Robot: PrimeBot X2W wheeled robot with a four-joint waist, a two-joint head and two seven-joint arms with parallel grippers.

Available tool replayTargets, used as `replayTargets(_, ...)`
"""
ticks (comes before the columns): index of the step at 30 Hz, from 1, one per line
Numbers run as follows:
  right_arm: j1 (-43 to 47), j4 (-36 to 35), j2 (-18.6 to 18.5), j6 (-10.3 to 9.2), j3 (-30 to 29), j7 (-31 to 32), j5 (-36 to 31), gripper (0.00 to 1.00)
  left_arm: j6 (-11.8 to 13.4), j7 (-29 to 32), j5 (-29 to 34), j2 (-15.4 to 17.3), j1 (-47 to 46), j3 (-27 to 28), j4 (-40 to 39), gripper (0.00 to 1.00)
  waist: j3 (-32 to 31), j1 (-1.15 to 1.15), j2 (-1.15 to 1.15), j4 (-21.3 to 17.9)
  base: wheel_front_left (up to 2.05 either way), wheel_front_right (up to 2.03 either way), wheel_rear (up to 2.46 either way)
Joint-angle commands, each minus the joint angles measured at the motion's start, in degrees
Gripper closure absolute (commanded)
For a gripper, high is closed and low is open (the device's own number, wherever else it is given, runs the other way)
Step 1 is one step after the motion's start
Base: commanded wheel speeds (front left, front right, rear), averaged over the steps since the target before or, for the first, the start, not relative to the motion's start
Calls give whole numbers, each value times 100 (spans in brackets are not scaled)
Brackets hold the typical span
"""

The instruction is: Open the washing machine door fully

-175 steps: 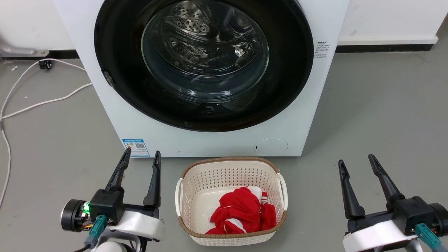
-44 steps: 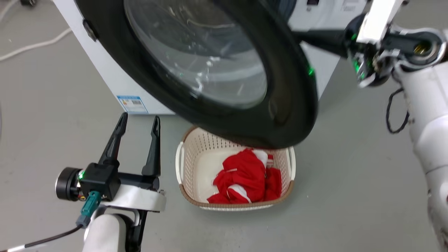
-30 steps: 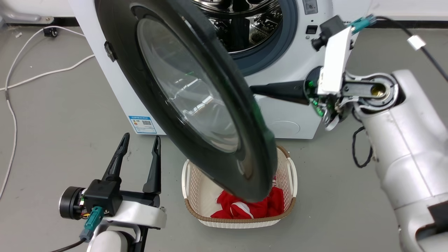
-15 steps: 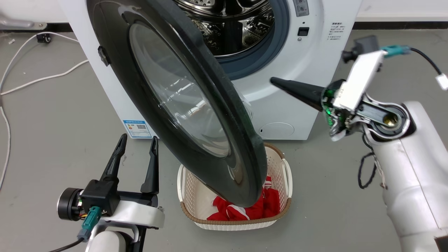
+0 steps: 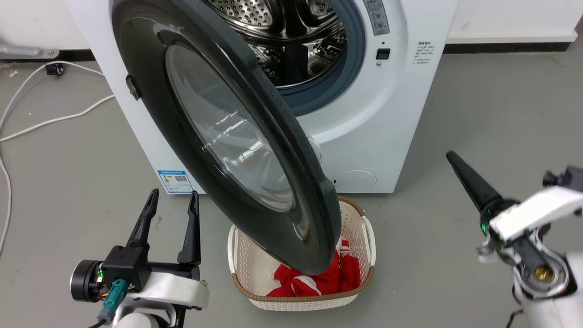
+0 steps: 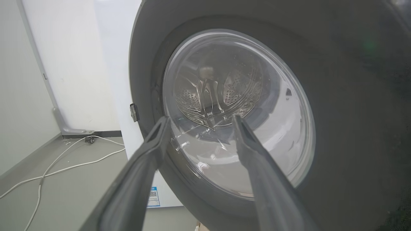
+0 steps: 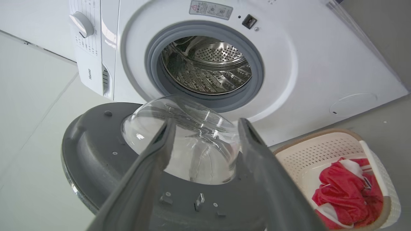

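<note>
A white cable (image 5: 45, 120) trails over the grey floor to the left of the washing machine (image 5: 364, 136). In front of the machine's left corner, lower in the head view, the left gripper (image 5: 175, 192) hovers with its two dark fingers spread apart and nothing between them; its wrist camera looks straight at the outer face of the washing machine door (image 5: 227, 136). That door, glossy black with a clear glass bowl at its centre, is hinged on the machine's left side and stands swung well out from the front, its free edge pointing away from the machine and hanging above the basket (image 5: 357, 223). Behind it the opening is uncovered: the steel drum (image 5: 291, 45) shows inside its blue-grey rubber ring (image 5: 346, 77). The cream basket sits on the floor just before the middle of the machine's front and holds a red and white cloth (image 5: 328, 280). To the right of the machine's front, apart from the door, the right gripper (image 7: 207, 121) is released too, fingers parted and empty, aimed at the door's inner side and its bulging glass.
</note>
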Motion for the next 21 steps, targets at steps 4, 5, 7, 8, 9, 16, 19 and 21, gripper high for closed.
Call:
replayTargets(4,603,-246,-5,0,-10,-852,-788,0,-11,-15,-30,-1,75,1,30,0,-59,1,0,50,0,0,0)
replayTargets(5,713,-273,20,0,-38,-1115,-1024,0,-11,-15,-31,-2,84,-3,34,0,-74,1,0,54,0,0,0)
replayTargets(7,891,-326,98,0,-75,-1569,-1449,0,-7,-15,-33,-2,94,-13,50,0,-104,1,0,65,0,0,0)
replayTargets(8,965,-364,89,0,-110,-1809,-1730,0,-4,-15,-37,-1,99,-17,58,0,-123,1,0,69,0,0,0)
replayTargets(9,1020,-401,62,0,-125,-2027,-2036,0,1,-15,-40,-1,115,-19,65,0,-150,1,0,69,0,0,0)
replayTargets(16,1244,-736,168,-1,-466,-3165,-4494,0,25,-16,-10,-2,180,12,63,0,-235,1,0,36,0,0,0)
replayTargets(19,1332,-1092,307,-1,-634,-3306,-5613,0,34,-16,-8,-1,185,37,52,0,-249,1,0,33,0,0,0)
replayTargets(21,1394,-1345,439,-1,-683,-3342,-6160,0,36,-16,-1,-2,185,59,46,0,-260,1,0,25,0,0,0)
